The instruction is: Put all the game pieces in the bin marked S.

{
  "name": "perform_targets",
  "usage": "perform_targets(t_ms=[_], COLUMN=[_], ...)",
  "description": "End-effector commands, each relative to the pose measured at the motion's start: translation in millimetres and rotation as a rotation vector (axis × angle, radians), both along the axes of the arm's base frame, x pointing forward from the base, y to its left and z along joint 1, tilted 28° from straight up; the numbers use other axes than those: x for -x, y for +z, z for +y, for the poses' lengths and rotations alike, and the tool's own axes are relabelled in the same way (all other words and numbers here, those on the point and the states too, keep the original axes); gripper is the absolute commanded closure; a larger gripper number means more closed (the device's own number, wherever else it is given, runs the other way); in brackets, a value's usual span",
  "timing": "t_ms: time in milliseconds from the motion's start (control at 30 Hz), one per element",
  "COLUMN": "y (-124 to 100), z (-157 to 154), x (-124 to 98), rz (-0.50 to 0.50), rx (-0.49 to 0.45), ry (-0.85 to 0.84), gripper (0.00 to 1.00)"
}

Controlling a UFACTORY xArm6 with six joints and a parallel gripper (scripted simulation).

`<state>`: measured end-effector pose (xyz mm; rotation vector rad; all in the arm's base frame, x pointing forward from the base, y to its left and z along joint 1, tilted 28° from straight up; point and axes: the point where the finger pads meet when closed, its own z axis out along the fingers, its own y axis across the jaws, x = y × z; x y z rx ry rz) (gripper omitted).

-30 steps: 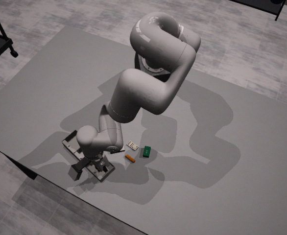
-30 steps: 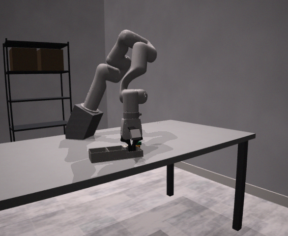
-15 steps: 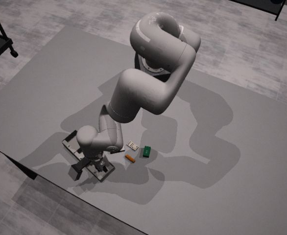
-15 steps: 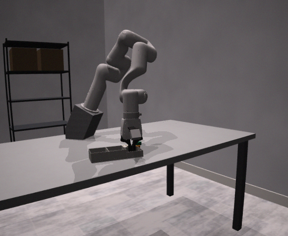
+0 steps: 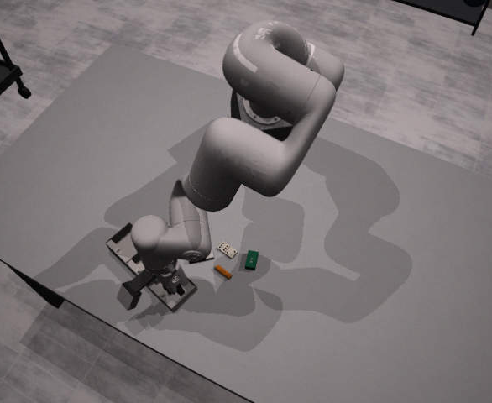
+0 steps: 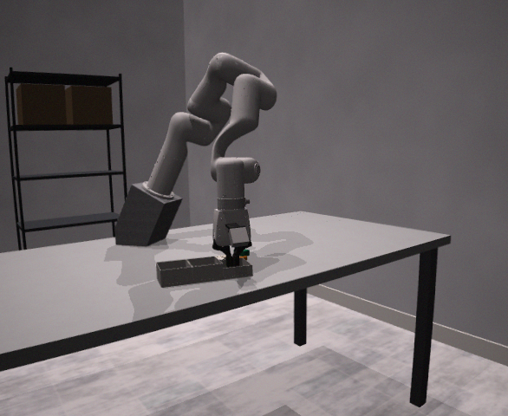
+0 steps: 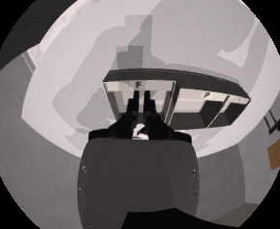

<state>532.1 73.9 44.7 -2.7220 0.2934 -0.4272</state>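
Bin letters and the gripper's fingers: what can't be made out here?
- Letters on the bin: the arm covers most of it in the top view; too small in the exterior view, though the wrist view shows an F and a P.
- Anything between the nearly shut gripper fingers: the wrist view shows only a pale speck.

Arm: folded over from its slanted base, wrist pointing straight down
Gripper (image 6: 232,258): fingers drawn nearly together, low, a pale speck seen between them
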Motion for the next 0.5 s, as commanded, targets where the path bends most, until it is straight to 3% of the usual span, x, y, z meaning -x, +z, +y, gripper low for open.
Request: perform_targets(t_ms=[0, 467], y=[1, 15], z=[0, -5], x=[-1, 4], rz=[-0.003, -0.003], rx=[0.000, 0.000], ry=[-0.001, -0.001], gripper=[0.93, 0.93])
